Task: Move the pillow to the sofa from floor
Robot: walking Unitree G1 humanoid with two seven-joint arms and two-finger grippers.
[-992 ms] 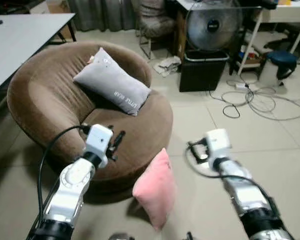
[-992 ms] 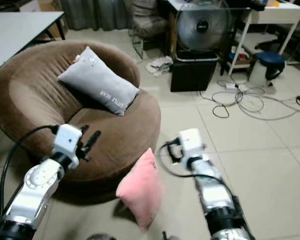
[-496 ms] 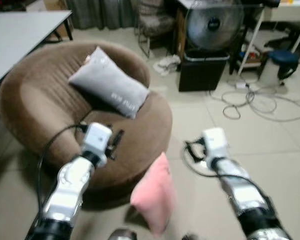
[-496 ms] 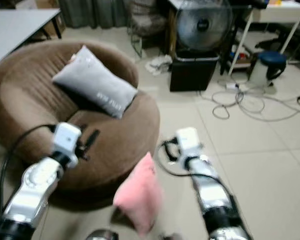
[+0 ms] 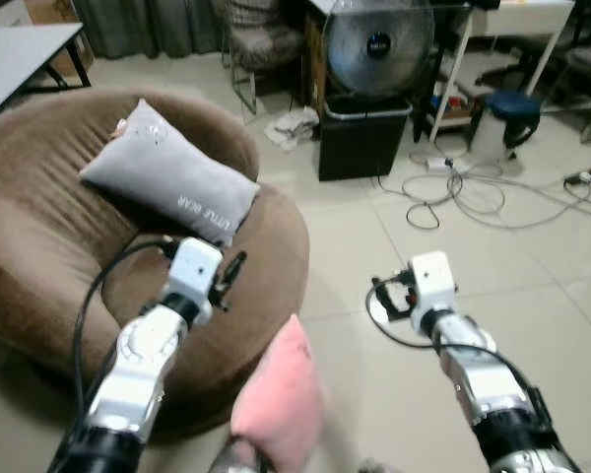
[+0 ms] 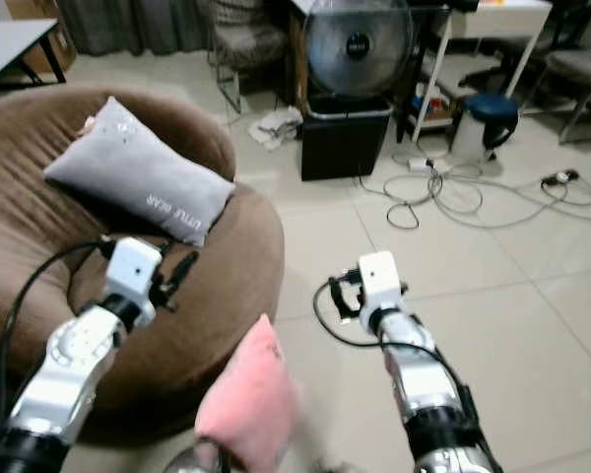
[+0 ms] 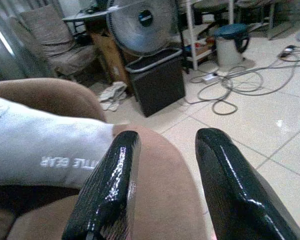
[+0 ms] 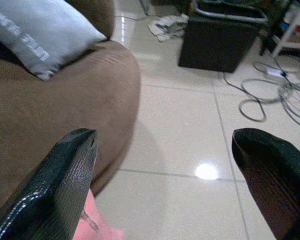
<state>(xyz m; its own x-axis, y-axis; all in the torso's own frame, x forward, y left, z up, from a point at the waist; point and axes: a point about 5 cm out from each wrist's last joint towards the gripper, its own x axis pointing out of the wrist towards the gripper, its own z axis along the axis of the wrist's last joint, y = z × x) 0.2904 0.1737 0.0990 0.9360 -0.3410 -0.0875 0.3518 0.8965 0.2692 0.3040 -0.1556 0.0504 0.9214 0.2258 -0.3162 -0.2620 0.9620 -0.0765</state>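
Pink pillow (image 5: 276,404): on floor, leaning at sofa (image 5: 39,246) front edge.
Left hand (image 7: 165,190): above seat, fingers apart, empty.
Right hand (image 8: 165,185): spread wide, empty, over tiles.
Advice: lower both hands, clamp pillow's sides, then lift.

pink pillow (image 5: 276,404): soft, with small dark lettering, standing on edge on the tiled floor, one corner pointing up, leaning against the front of the sofa. sofa (image 5: 39,246): round, brown, low, with a curved backrest; a grey pillow (image 5: 169,182) lies on its seat.
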